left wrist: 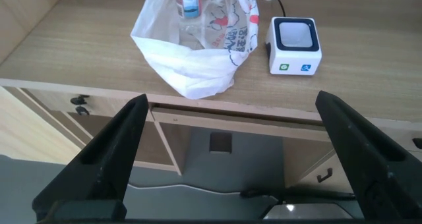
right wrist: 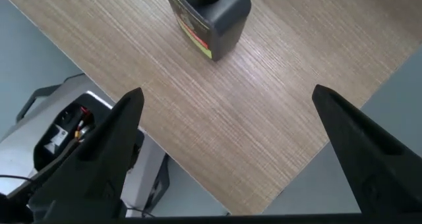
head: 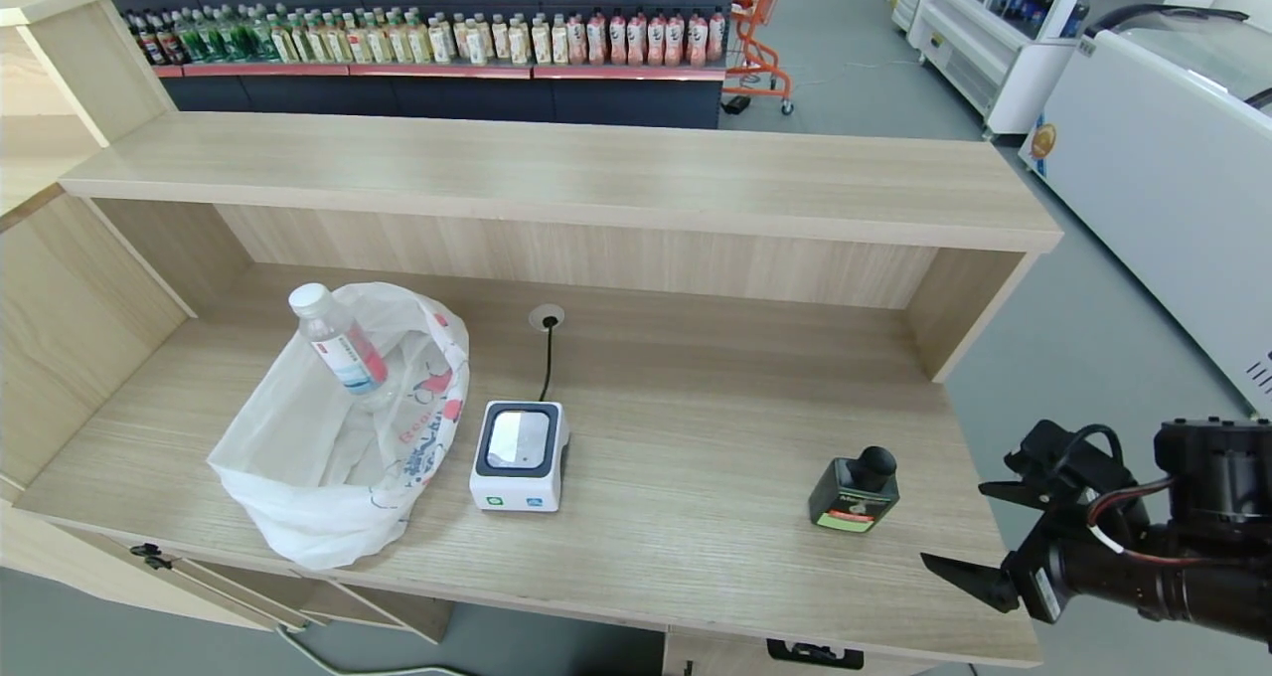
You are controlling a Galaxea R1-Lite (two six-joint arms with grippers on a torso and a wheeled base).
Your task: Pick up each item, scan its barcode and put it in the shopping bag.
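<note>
Scanner: white box barcode scanner (head: 519, 454) on light wooden counter (head: 696, 557).
Item: squat dark plastic bottle (head: 855, 494), upright, well apart at scanner's 3 o'clock.
Bag: white plastic shopping bag (head: 318, 477) at scanner's 9 o'clock, clear water bottle (head: 338, 348) inside.
Right arm: right gripper (right wrist: 227, 95) wide, empty, at dark bottle's 4 o'clock.
Left arm: left gripper (left wrist: 232, 100) wide, empty; its wrist view adds cupboard fronts (left wrist: 53, 125) below counter.

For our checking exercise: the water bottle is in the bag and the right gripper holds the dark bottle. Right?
No. The water bottle is in the bag, but in the head view the dark bottle stands on the counter, apart from the open right gripper.
</note>
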